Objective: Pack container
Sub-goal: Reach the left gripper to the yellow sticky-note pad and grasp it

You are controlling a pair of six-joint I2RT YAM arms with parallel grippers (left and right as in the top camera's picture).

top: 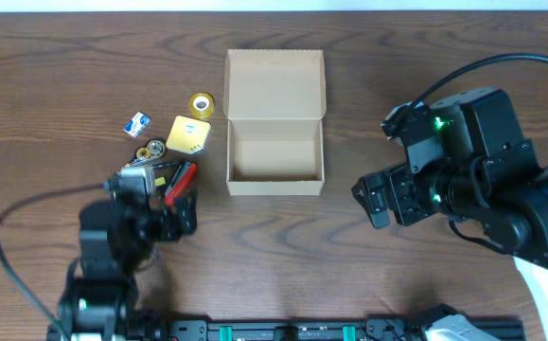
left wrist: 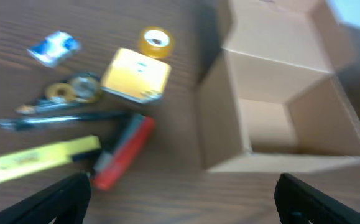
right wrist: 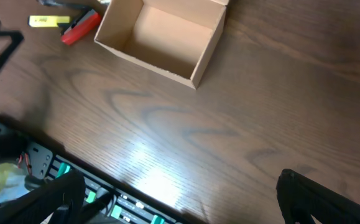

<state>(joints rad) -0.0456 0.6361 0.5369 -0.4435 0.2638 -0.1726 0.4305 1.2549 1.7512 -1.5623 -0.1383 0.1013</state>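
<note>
The container (top: 274, 142) is a tan cardboard box standing open in the middle of the table, its flap lid folded back on the far side; its inside looks bare. Left of it lie a yellow pad (top: 189, 134), a tape roll (top: 201, 103), a red stapler (top: 181, 180) and a small blue-white item (top: 140, 123). My left gripper (top: 165, 194) hovers open just over the near end of these items. In the left wrist view the red stapler (left wrist: 125, 152) and a yellow highlighter (left wrist: 36, 160) lie ahead of the open left gripper (left wrist: 180, 205), with the container (left wrist: 279, 106) to the right. My right gripper (top: 370, 201) stands open right of the box, holding nothing.
Two small rolls (left wrist: 74, 90) and a black pen (left wrist: 68, 118) lie among the stationery. A black rail with green parts (right wrist: 55, 168) runs along the table's near edge. In the right wrist view the container (right wrist: 164, 37) sits ahead over bare wood, past the right gripper (right wrist: 180, 199).
</note>
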